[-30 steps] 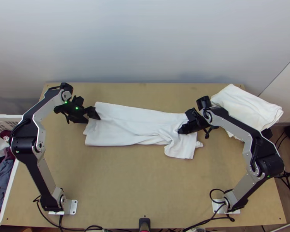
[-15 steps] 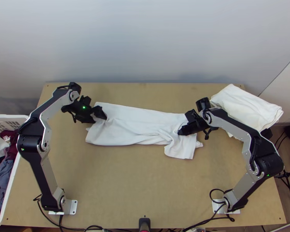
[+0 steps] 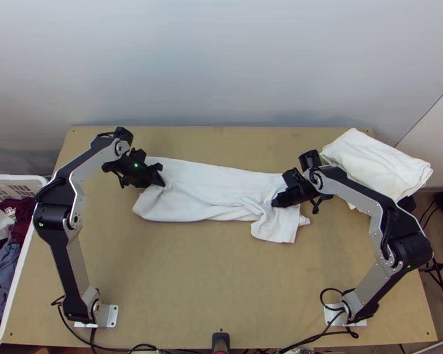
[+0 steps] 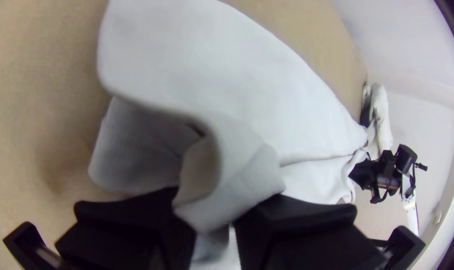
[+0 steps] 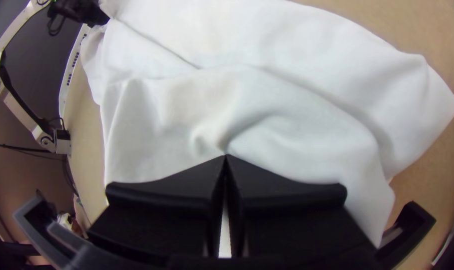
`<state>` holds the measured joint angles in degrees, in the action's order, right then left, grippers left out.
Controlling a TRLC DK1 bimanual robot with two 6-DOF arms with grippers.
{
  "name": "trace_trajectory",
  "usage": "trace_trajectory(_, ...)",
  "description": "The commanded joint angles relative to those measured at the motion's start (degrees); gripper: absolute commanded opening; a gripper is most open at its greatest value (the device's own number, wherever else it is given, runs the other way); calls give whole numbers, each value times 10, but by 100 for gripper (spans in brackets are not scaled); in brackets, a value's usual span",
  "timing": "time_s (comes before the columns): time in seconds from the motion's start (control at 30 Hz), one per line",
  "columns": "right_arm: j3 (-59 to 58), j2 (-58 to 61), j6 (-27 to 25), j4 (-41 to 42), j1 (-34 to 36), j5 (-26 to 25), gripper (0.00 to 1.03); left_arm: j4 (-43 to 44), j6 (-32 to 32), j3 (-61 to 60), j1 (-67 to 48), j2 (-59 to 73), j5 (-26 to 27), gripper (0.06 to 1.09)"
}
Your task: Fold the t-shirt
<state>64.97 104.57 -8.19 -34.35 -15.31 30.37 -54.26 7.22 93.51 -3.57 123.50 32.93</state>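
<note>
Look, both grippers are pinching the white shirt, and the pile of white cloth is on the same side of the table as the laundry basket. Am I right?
Nearly! The top view shows the pile on the right, across the table from the laundry basket. The left gripper and right gripper are both pinching the white shirt.

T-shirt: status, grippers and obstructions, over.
Left gripper pinching one end, cloth bunched there. Right gripper pinching near the other. T-shirt in a long, wrinkled strip. White cloth pile at far right corner, off the shirt.
</note>
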Motion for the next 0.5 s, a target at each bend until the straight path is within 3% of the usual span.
trace_trajectory(0.0,-5,1,0,6,-2,0,3,12,23,1,-5,2,-14,10)
trace_trajectory(0.47,-5,12,-3,9,-8,0,3,-2,30,-5,-6,-58,22,10)
